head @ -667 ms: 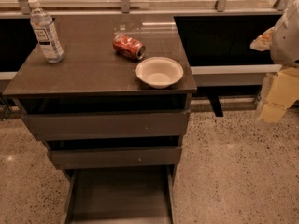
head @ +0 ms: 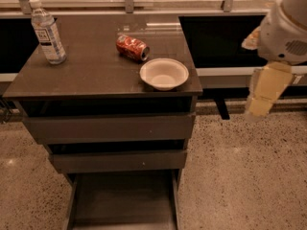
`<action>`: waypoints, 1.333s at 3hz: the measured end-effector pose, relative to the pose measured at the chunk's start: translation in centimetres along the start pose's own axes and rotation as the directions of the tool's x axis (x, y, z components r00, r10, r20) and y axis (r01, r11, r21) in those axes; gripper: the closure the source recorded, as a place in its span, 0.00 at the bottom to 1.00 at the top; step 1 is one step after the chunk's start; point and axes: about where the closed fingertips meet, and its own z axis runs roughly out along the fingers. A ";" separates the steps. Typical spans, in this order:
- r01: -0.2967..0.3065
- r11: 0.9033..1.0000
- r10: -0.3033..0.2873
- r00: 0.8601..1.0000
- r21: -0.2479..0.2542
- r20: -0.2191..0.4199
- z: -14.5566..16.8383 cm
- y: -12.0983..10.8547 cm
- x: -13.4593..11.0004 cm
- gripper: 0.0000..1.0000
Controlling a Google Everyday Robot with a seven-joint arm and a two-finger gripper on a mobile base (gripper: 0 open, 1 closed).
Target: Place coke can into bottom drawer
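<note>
Currently the coke can (head: 132, 48) lies on its side on the dark cabinet top (head: 91, 78), toward the back and a little right of centre. Its long axis runs diagonally, from the back left toward the front right. One silver end points at the front right, toward the white bowl (head: 164, 74), and the other end faces the rear left corner. The can and the bowl are near each other, but a strip of bare tabletop shows between them. The bowl sits upright close to the front right corner of the top.

A clear water bottle (head: 48, 32) stands upright at the left side of the top, well apart from the can.

Below the top, the two upper drawers (head: 112, 128) are pushed in, showing their plain flat fronts. The bottom drawer (head: 124, 202) is pulled out toward the camera, with its flat dark floor and low side walls in view.

The gripper (head: 263, 99) hangs at the right edge of the view, off to the side of the cabinet and over the speckled floor (head: 240, 176), under the white arm housing (head: 285, 30). It is well apart from the can, and nothing is seen in it. The gripper is open.
</note>
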 end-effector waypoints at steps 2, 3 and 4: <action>0.032 0.999 -0.031 0.998 -0.021 0.059 6.7 -10.8 -12.0 0.00; -0.035 0.999 0.036 0.998 -0.015 0.055 10.2 -15.6 -18.2 0.00; -0.054 0.998 0.050 0.993 0.032 0.107 9.3 -17.8 -21.4 0.00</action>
